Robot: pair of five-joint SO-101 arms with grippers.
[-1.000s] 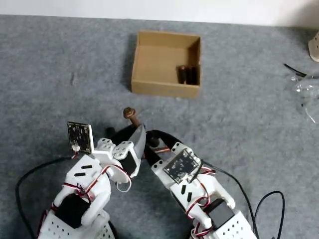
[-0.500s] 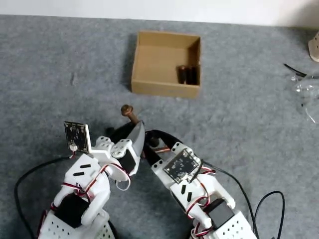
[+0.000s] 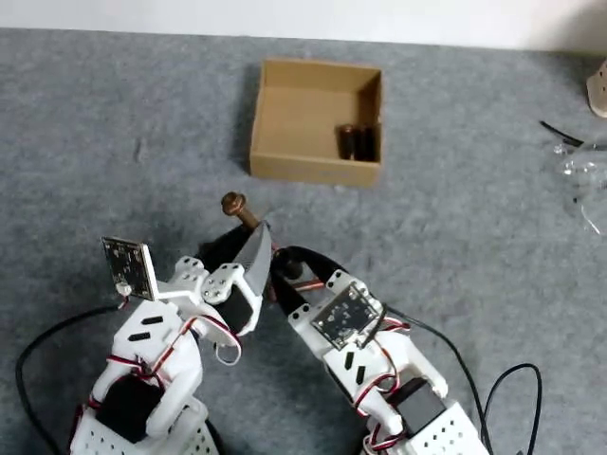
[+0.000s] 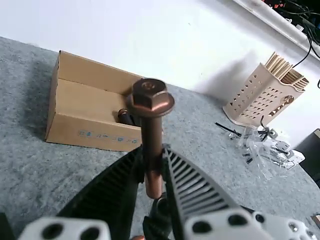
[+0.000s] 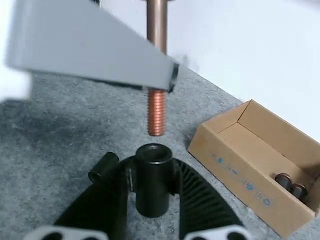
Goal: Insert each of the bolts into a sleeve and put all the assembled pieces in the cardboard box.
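My left gripper is shut on a copper bolt, held upright with its hex head on top; in the high view the bolt juts from that gripper. My right gripper is shut on a black sleeve, upright with its bore facing up. The bolt's threaded tip hangs just above the sleeve's mouth, apart from it. The cardboard box stands farther back with two assembled pieces in its right corner.
A second black sleeve lies on the grey carpet beside my right gripper. At the far right are a perforated holder, clear plastic bags and a black tie.
My left arm has swung slightly, and the bolt's head has shifted up and left in the high view. The right arm has stayed put.
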